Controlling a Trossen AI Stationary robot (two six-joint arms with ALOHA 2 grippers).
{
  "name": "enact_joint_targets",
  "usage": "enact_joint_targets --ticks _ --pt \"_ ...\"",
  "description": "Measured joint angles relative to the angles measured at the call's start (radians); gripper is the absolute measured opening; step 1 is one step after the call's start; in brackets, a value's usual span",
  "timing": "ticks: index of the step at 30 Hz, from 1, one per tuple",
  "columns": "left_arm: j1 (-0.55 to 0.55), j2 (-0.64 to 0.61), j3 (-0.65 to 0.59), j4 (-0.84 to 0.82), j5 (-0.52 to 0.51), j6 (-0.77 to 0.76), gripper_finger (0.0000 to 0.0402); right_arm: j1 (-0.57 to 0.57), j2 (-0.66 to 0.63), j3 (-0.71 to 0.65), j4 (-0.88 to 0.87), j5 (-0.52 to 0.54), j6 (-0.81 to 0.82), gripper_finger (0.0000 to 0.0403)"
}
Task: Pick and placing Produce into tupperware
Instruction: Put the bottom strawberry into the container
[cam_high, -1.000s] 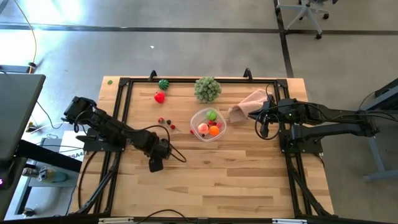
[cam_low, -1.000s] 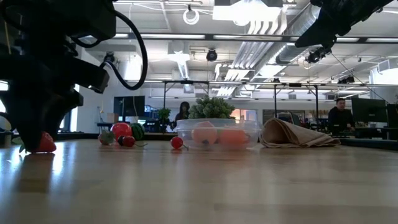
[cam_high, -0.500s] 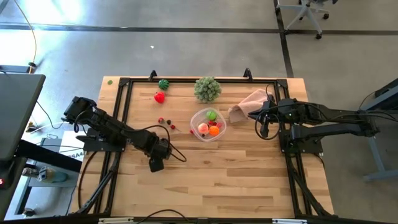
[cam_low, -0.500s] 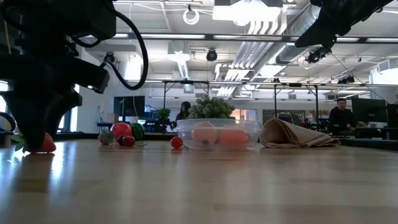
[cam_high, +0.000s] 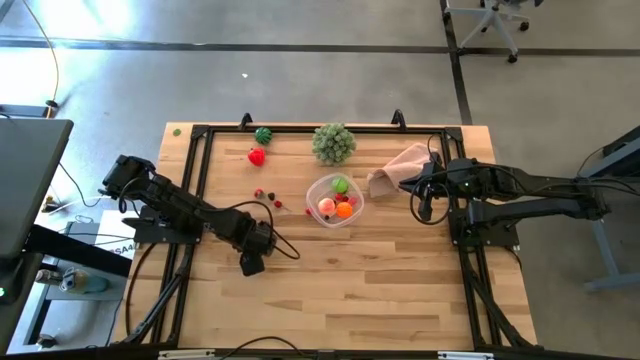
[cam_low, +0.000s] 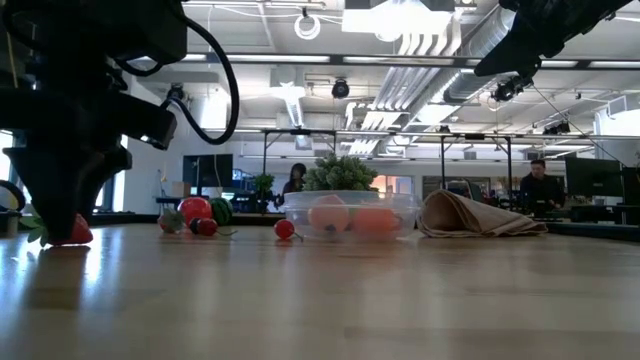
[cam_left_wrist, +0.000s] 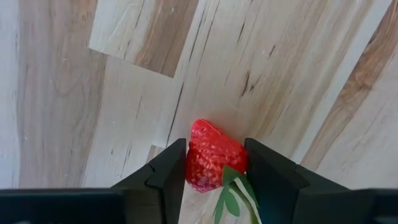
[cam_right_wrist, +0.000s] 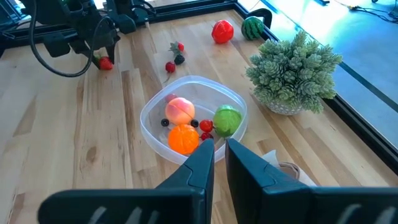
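My left gripper has drawn its fingers in around the strawberry since a second ago; they now sit against both its sides, low on the table and well apart from the tupperware. Seen from table height, the strawberry shows more from under my gripper than before. Beyond the tupperware, a person has shifted slightly.

Left gripper hides the strawberry from above; wrist view cuts off its lower end and leaf. Low view: the arm crops out top-left. Small dark bits beside the container are berries. Cloth partly under right arm. Person in background blurred.
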Motion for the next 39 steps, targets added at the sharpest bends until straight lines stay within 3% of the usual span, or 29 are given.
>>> enact_joint_targets --ticks 6,28,33,39 --pt "0.0 0.0 0.0 0.002 -0.003 0.0 0.0127 0.0 0.0 0.0 0.0 0.0 0.0 0.003" --pt "0.0 -0.02 0.017 -0.01 -0.039 0.011 0.0135 0.0 0.0 0.0 0.0 0.003 0.0 0.003" --pt "0.0 -0.061 0.066 -0.066 -0.097 0.011 0.0135 0.0 0.0 0.0 0.0 0.004 0.0 0.003" --pt "0.01 -0.087 0.205 -0.118 -0.285 0.093 0.0135 0.0 0.0 0.0 0.0 0.004 0.0 0.003"
